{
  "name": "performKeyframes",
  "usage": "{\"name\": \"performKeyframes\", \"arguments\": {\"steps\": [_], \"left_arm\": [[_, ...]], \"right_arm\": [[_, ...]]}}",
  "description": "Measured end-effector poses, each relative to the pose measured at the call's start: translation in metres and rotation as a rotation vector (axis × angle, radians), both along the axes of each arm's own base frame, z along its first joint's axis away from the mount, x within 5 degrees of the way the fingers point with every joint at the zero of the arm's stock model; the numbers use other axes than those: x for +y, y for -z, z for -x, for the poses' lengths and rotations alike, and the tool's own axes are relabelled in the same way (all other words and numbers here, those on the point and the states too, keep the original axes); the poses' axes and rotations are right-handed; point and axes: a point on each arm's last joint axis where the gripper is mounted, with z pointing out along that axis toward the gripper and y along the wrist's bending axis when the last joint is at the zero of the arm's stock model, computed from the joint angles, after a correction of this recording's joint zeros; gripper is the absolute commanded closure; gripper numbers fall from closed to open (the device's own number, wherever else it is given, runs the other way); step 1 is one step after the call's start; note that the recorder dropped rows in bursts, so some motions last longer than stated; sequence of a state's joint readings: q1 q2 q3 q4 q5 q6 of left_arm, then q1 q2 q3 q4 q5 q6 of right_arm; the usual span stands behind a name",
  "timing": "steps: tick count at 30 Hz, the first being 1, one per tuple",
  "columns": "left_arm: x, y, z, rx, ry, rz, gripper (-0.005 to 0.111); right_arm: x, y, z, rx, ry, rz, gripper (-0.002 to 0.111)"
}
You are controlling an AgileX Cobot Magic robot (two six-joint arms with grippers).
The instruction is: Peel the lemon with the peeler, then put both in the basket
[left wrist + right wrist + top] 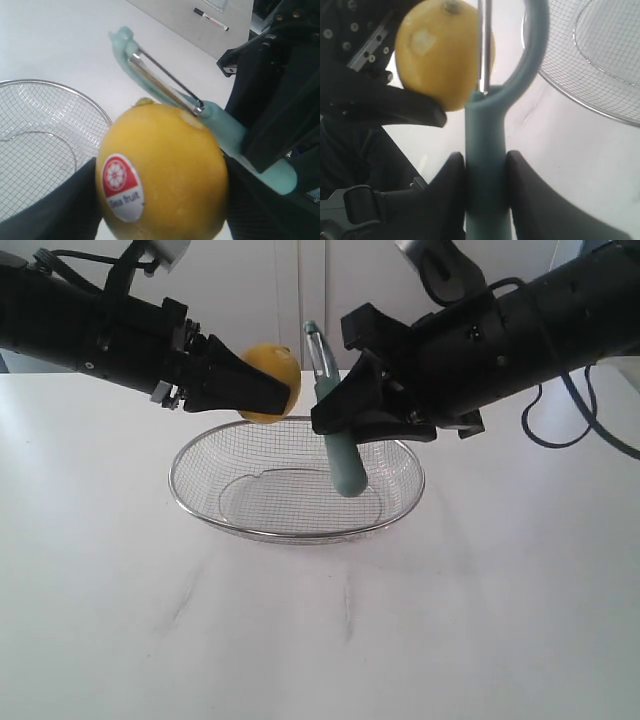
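The bright yellow lemon point(272, 380) point(162, 172) point(437, 52) hangs in the air above the basket's far rim, my left gripper point(278, 392) point(160, 200) shut on it. A red-and-white sticker point(121, 186) faces the left wrist camera. My right gripper point(330, 420) point(486, 175) is shut on the teal handle of the peeler point(333, 430) point(165, 90) point(487, 150), held upright. Its metal blade point(484, 45) is a little way off the lemon's side. A small pale scraped patch point(422, 40) shows on the peel. The silver wire-mesh basket point(200, 505) point(30, 82) point(600, 105) sits on the table below both grippers.
The white table point(320, 630) spreads out in front of the basket. A black marker point(210, 19) lies far off on the table in the left wrist view. A black cable point(570, 425) hangs from the right arm.
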State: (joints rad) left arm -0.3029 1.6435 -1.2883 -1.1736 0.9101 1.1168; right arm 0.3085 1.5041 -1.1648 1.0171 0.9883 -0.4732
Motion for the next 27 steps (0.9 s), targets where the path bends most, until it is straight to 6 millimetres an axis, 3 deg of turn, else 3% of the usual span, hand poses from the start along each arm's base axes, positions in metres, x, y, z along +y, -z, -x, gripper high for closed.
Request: {"name": "performKeyframes", "arguments": {"steps": [10,27], "left_arm": [[-0.001,-0.003,-0.002,0.004,-0.027,0.031,0.107],[0.000,-0.002,-0.005,-0.006,-0.057,0.025,0.107]], "right_arm": [[0.005,0.031,-0.011,0.124,-0.047,0.043,0.108],[0.008,0.028,-0.005,0.165,-0.099,-0.003,0.108]]}}
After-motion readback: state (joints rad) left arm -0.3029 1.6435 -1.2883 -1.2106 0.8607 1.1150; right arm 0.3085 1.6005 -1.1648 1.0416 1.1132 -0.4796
